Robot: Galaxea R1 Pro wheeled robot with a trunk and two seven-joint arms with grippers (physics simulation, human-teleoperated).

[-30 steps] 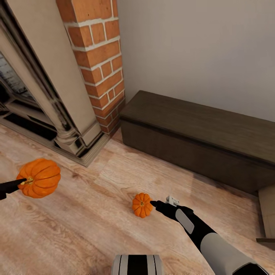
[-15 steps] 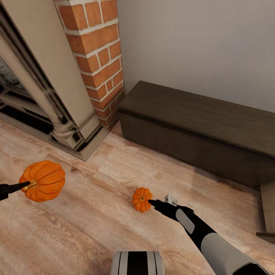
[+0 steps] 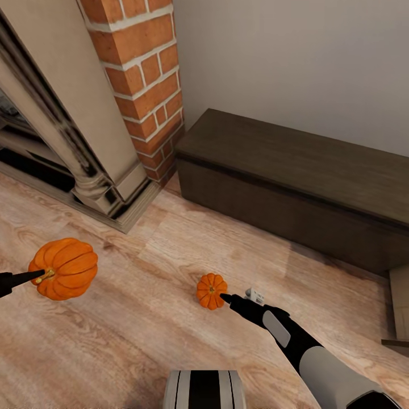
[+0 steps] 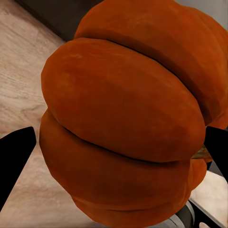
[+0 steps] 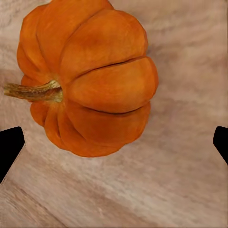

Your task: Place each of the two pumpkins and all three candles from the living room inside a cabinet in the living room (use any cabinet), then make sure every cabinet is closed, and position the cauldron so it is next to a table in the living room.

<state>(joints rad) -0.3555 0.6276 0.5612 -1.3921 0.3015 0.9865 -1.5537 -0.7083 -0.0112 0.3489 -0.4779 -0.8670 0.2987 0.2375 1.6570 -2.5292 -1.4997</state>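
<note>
Head view: two pumpkins, both short of the cabinet [image 3: 295,187], which runs across the right of frame with its fronts shut.
Left claw [image 3: 35,277]: at the left edge, clamped on the larger-looking pumpkin [image 3: 63,268], fingertip at the stem. Left wrist view has the orange body between both black fingers [image 4: 14,164], so I read it as carried off the floor, ready to stow.
Right claw [image 3: 226,297]: tip touching or just beside the second pumpkin [image 3: 211,290], lower centre of frame, resting on the wood floor [image 3: 142,341].
Right wrist view: fingers [image 5: 10,147] spread wide at both frame edges, pumpkin [image 5: 90,78] ahead of them, not between, stem sideways. Open, nothing gripped; looks like lining up a grab.
Edges: brick column [image 3: 145,85] and fireplace base [image 3: 108,193] crowd the upper left, just beside the cabinet's end.
Open room: bare floor between pumpkins and cabinet front, enough to approach and pull a front out.
</note>
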